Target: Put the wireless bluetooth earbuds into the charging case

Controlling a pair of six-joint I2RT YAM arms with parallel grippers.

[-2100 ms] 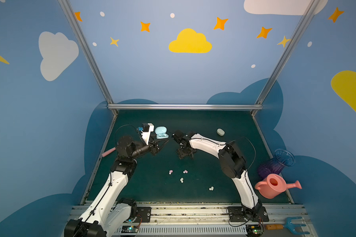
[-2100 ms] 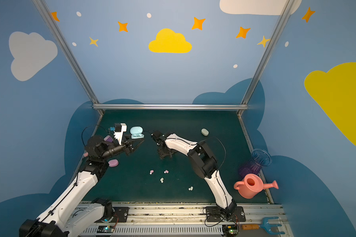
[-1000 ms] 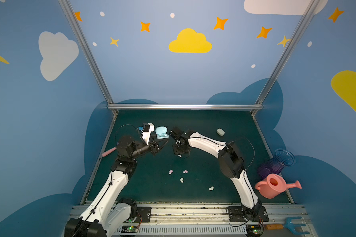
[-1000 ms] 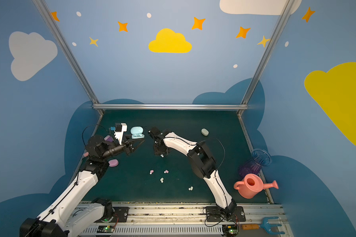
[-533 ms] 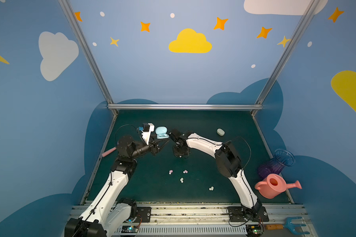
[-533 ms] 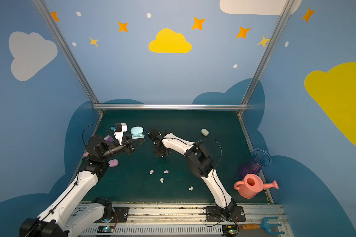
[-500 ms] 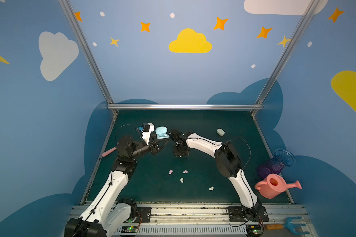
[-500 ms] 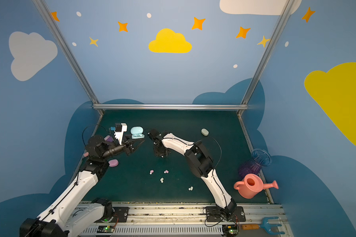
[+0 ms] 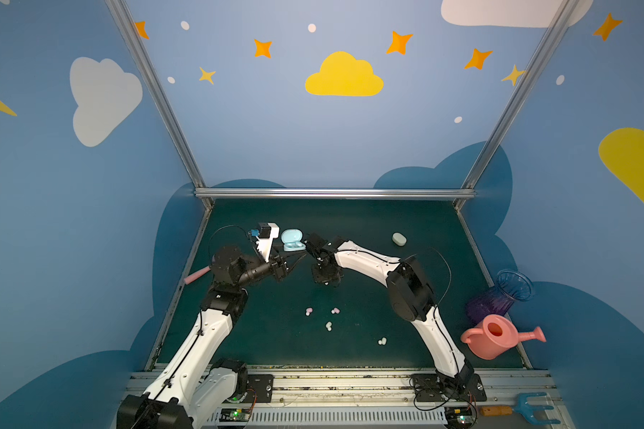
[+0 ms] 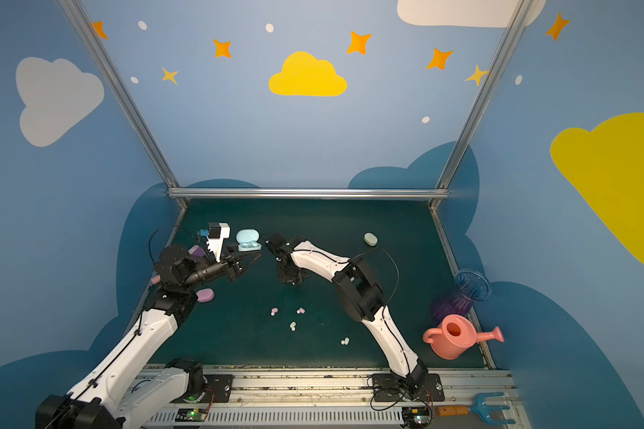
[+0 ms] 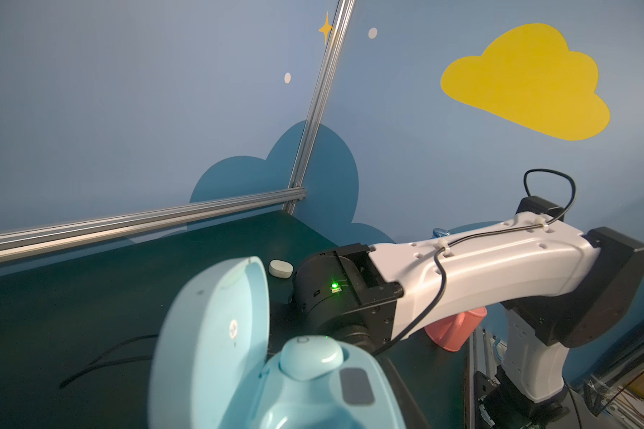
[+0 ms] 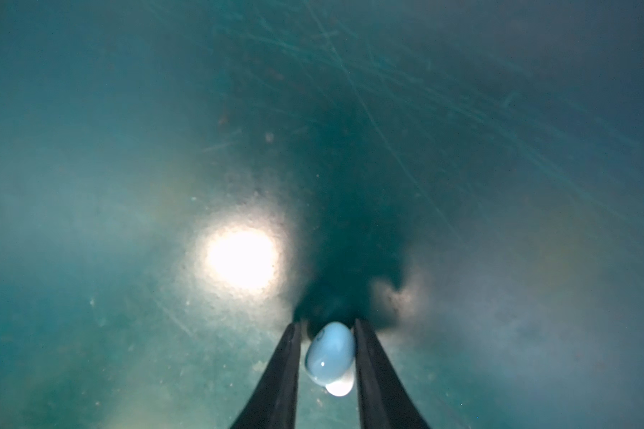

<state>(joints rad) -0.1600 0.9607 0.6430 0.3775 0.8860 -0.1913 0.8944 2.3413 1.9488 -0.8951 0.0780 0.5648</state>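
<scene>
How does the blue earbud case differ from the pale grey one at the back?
The blue case is open, lid up; the grey case is shut. The blue case sits in the left tool; the grey case lies free on the table. Both are rounded ovals.

The charging case point(image 11: 216, 334) is of smooth pale blue plastic with a soft satin shine. The pale blue earbud point(image 12: 329, 353) is glossy plastic with a bright highlight. The surface point(image 12: 424, 130) is shiny dark green, with many fine scratches. Behind the charging case, the frame rail point(image 9: 331, 193) looks like brushed metal. The fingers point(image 12: 279, 379) of the right pincer point(image 12: 328, 325) are matt black.
</scene>
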